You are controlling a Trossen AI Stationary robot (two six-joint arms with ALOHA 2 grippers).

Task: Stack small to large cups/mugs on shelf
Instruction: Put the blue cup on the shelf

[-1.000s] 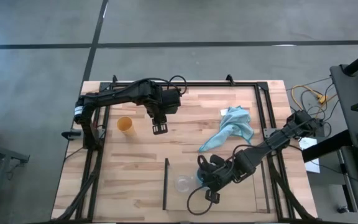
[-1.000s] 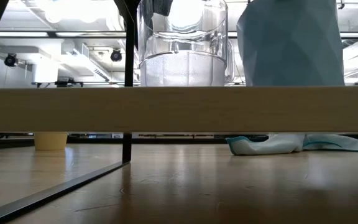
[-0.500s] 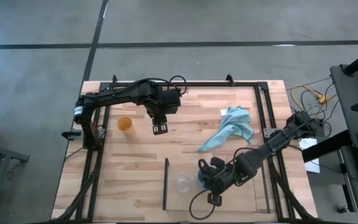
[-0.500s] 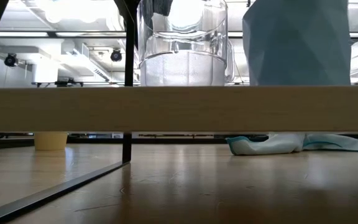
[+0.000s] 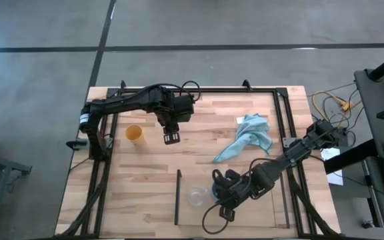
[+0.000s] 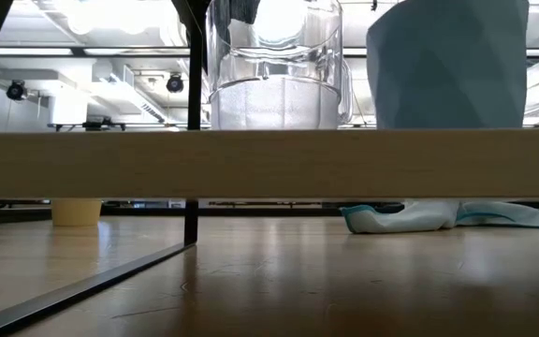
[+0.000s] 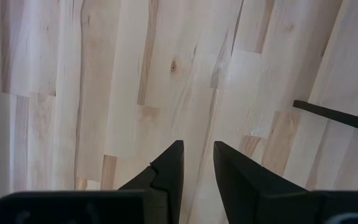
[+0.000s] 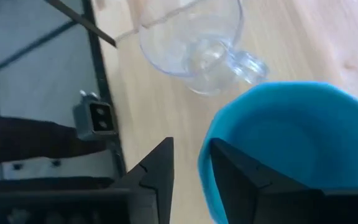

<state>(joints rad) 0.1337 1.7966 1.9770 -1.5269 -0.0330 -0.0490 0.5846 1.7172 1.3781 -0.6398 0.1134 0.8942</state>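
The light blue mug [image 6: 447,65] stands upright on the shelf's wooden board [image 6: 269,164], with the clear cup [image 6: 274,65] to its left. My right gripper [image 5: 220,195] is over the mug and part open, hiding most of it in the high view. The clear cup [image 5: 197,197] shows beside it, near the shelf's dark rod [image 5: 177,197]. The yellow-orange cup [image 5: 134,133] stands on the table at the far left. My left gripper [image 5: 171,139] hovers slightly open and empty just right of it. My right gripper straddles the mug's rim and wall [image 8: 205,163] on the side toward the clear cup [image 8: 191,37]. One finger [image 8: 157,174] is outside the wall and the other is inside the mug. The fingers come from above. The mug is upright, its base on the shelf board.
A light blue cloth [image 5: 249,137] lies crumpled on the table at the far right, behind the shelf. The large black frame [image 5: 282,133] runs around the tabletop. Bare wood lies under my left gripper [image 7: 197,155].
The light blue mug has shifted a little toward the table's right along the shelf board, staying upright, with my right gripper on it. The clear cup has stayed in place.
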